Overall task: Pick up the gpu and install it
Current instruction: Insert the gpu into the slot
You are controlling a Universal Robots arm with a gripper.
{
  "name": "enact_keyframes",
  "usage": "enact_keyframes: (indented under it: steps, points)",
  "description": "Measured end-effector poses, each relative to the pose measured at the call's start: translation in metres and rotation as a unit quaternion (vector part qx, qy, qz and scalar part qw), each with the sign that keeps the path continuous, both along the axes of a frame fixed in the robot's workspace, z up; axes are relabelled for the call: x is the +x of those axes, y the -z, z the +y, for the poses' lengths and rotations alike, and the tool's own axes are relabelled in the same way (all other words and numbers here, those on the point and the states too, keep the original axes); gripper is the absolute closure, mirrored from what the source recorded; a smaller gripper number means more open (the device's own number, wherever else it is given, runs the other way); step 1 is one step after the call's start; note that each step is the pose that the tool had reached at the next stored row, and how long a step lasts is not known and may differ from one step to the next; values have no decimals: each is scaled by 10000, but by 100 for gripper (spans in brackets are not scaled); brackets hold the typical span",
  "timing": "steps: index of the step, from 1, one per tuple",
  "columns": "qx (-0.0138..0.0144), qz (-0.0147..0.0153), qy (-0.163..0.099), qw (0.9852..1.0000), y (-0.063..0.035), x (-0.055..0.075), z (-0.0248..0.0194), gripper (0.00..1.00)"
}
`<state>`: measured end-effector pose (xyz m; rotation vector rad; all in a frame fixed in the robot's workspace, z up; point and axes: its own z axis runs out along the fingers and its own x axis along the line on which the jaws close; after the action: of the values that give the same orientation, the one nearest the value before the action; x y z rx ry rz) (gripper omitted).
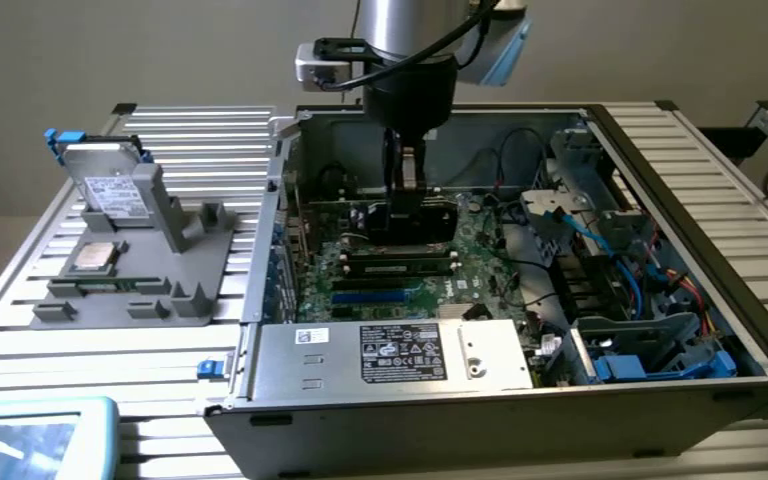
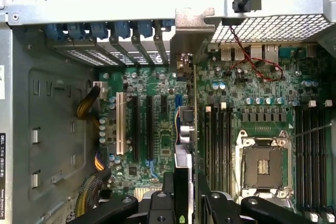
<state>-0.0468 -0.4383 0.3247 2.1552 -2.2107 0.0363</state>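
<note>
Arm reaches straight down into the open computer case (image 1: 491, 440). The gripper (image 1: 408, 195) is clamped on the top edge of the gpu (image 1: 404, 228). The card hangs upright beneath it, black face toward the exterior camera, low over the green motherboard (image 1: 311, 290). In the wrist view the gripper (image 2: 185, 198) pinches the gpu (image 2: 186, 129) edge-on, with a black finger (image 2: 168, 195) pressed on each side and the silvery bracket end toward the case's rear wall. Whether the card's lower edge has reached a slot, cannot tell. Inside the case, on one side of the held card sit the long expansion slots (image 2: 134, 129). On the other side are the memory slots (image 2: 218, 140) and then the CPU socket (image 2: 262, 166). A row of blue clips (image 2: 113, 29) lines the rear wall beyond the card's bracket end. A yellow-and-black cable bundle (image 2: 86, 103) lies past the expansion slots by the case wall (image 2: 52, 129). The grey power supply (image 1: 398, 352) with its label sits in the case nearer the exterior camera than the gripper. Blue cables (image 1: 631, 270) fill the bay to the exterior view's right of the gripper. Outside the case, well off to the exterior view's left of the gripper, a grey fixture tray (image 1: 157, 300) sits on the slatted table (image 1: 77, 360). It holds a silver drive (image 1: 107, 185) standing tilted and a processor chip (image 1: 95, 257) lying flat.
</note>
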Motion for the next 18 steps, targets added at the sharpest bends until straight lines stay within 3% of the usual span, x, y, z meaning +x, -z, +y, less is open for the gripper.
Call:
enact_keyframes:
  steps: [12,18]
  points:
    - [-13,0,15,10000,215,-7,-5,73]
    - [-12,2,17,10000,272,-11,-51,73]
